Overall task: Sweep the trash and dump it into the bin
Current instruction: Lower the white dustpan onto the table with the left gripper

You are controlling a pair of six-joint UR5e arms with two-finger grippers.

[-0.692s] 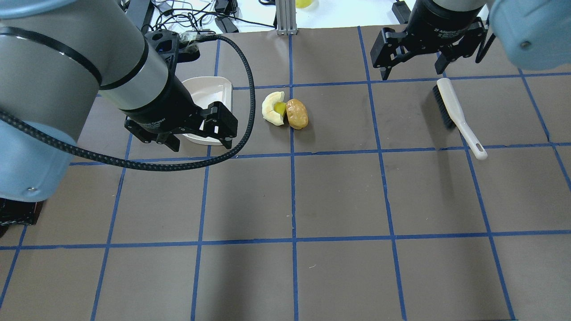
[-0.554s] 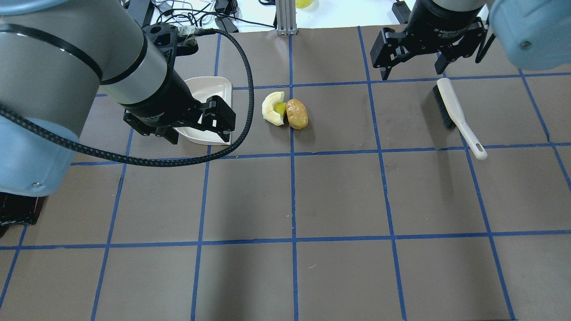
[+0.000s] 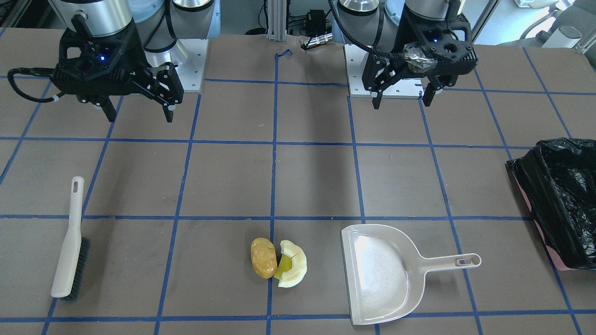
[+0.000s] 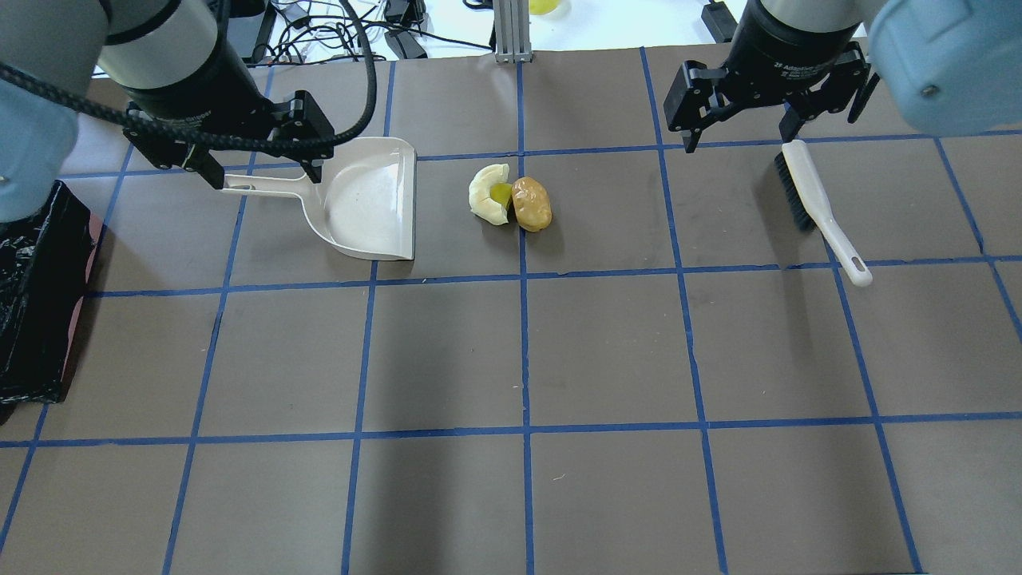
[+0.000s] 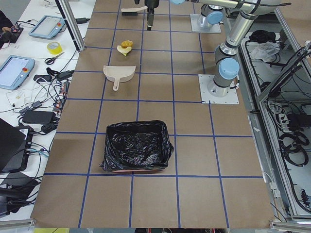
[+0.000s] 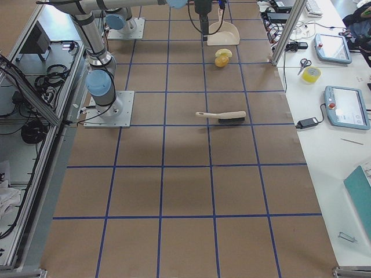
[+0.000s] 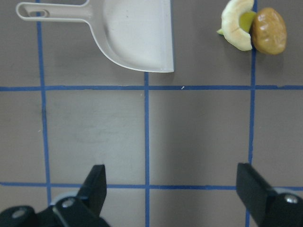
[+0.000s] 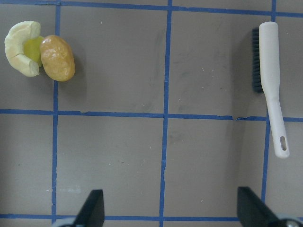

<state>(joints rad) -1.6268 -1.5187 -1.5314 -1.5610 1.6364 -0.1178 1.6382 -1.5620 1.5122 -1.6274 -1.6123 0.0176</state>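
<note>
The trash lies mid-table: a golden-brown potato lump point(image 4: 532, 204) touching a cream rind wedge point(image 4: 488, 192) with a yellow-green piece; it also shows in the front view point(image 3: 263, 257). The pink bin with its black bag point(image 3: 558, 200) stands at the table's end on my left. My left gripper point(image 4: 263, 172) is open and empty, raised above the table near the beige dustpan's point(image 4: 367, 200) handle. My right gripper point(image 4: 738, 136) is open and empty, raised near the bristle end of the brush point(image 4: 814, 200).
The dustpan lies flat with its open edge toward the trash, about a hand's width from it. The brush point(image 3: 70, 242) lies on its side on my right. Cables and a metal post point(image 4: 511, 32) lie beyond the table's far edge.
My left arm has swung back and to the left off the dustpan, which now shows whole with its handle. The bin's bag has come into view. The right gripper has barely moved.
</note>
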